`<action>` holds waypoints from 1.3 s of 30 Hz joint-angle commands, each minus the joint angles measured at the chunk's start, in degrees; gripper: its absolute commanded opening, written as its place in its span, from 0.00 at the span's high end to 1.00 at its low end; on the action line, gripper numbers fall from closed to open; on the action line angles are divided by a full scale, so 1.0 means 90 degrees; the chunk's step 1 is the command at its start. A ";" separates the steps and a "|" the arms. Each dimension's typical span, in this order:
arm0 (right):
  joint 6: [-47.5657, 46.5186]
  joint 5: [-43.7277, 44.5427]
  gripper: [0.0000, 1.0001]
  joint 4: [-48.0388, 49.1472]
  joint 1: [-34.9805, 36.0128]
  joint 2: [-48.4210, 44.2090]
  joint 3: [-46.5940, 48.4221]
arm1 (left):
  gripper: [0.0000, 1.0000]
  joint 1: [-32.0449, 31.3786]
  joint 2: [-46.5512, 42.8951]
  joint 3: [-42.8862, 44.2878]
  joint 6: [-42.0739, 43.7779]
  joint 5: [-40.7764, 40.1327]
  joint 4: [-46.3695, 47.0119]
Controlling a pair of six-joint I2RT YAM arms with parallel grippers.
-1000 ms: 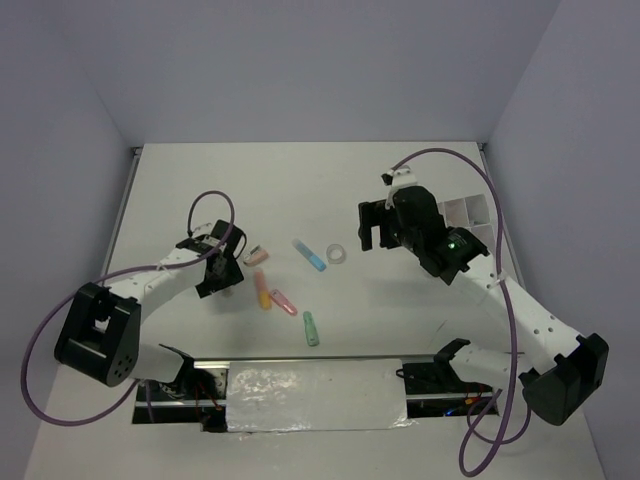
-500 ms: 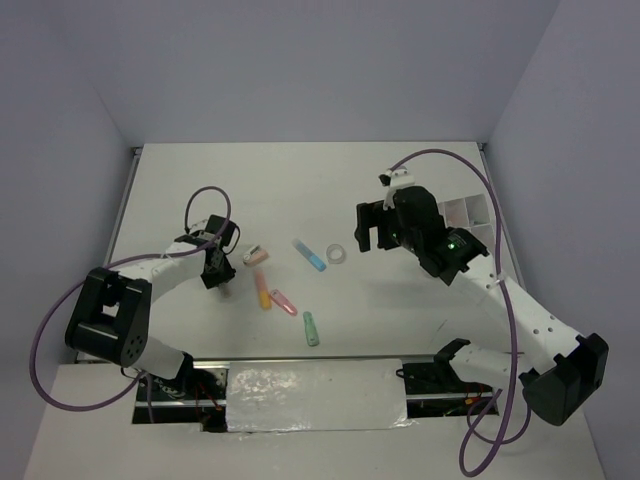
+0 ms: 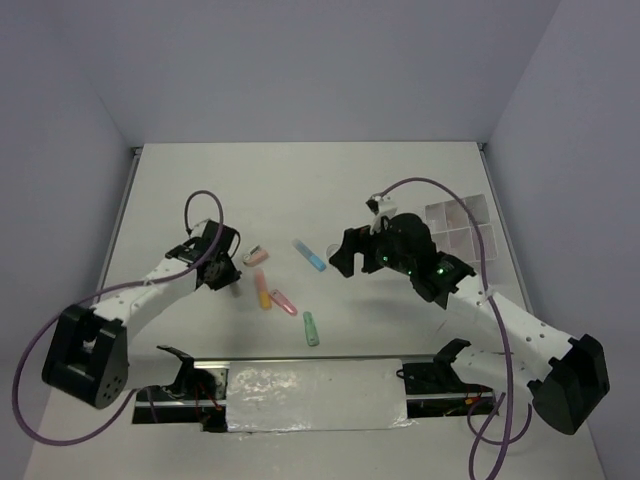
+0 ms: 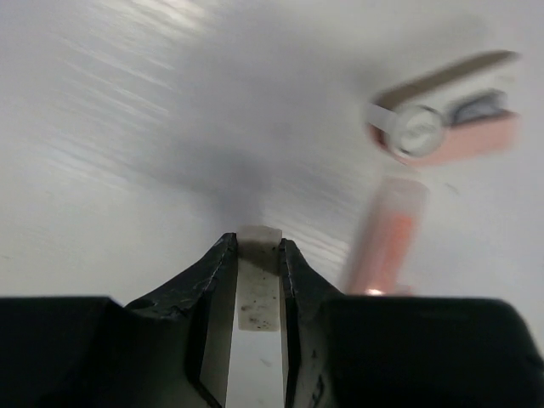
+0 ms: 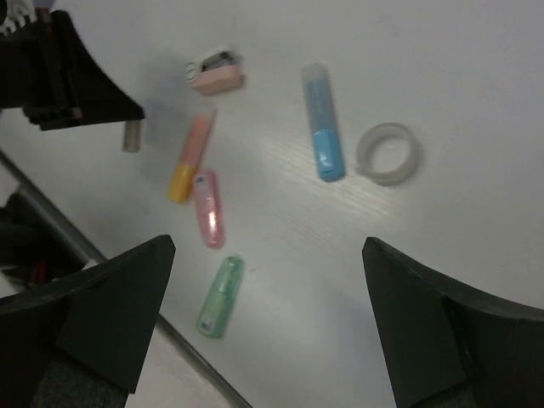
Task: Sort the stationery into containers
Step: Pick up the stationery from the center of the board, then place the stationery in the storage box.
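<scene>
My left gripper [image 3: 222,276] [image 4: 255,248] is shut on a small beige eraser [image 4: 257,285] [image 5: 131,136] just above the table. Beside it lie a pink-and-white piece [image 3: 257,256] [image 4: 446,127] and an orange marker [image 3: 264,291] [image 4: 387,234]. My right gripper [image 3: 345,256] [image 5: 268,255] hangs open and empty over the items. Under it I see a blue marker [image 5: 322,123], a clear tape ring [image 5: 388,153], a pink marker [image 5: 209,208] and a green marker [image 5: 220,297]. The white divided tray [image 3: 460,222] stands at the far right.
The table's near edge with a metal rail [image 3: 310,362] runs just in front of the green marker [image 3: 311,328]. Purple cables [image 3: 205,200] loop over both arms. Grey walls close in the back and both sides.
The left jaws have closed onto the eraser. The right arm has swung left and toward the near edge, now covering the tape ring in the top view and uncovering the tray.
</scene>
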 commanded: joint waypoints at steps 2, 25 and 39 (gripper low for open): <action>0.1085 -0.0619 0.00 0.2133 0.0872 0.0003 -0.0624 | 1.00 -0.0801 -0.1393 0.0089 -0.0904 0.0341 0.0284; 0.1467 0.1445 0.65 0.2985 0.2505 0.0795 -0.0370 | 1.00 -0.3313 -0.2521 0.0167 -0.2605 -0.0245 0.2687; 0.0745 0.1154 1.00 0.2693 0.1620 0.0317 -0.0691 | 0.01 -0.3274 -0.1779 0.1727 -0.1697 -0.0682 0.1088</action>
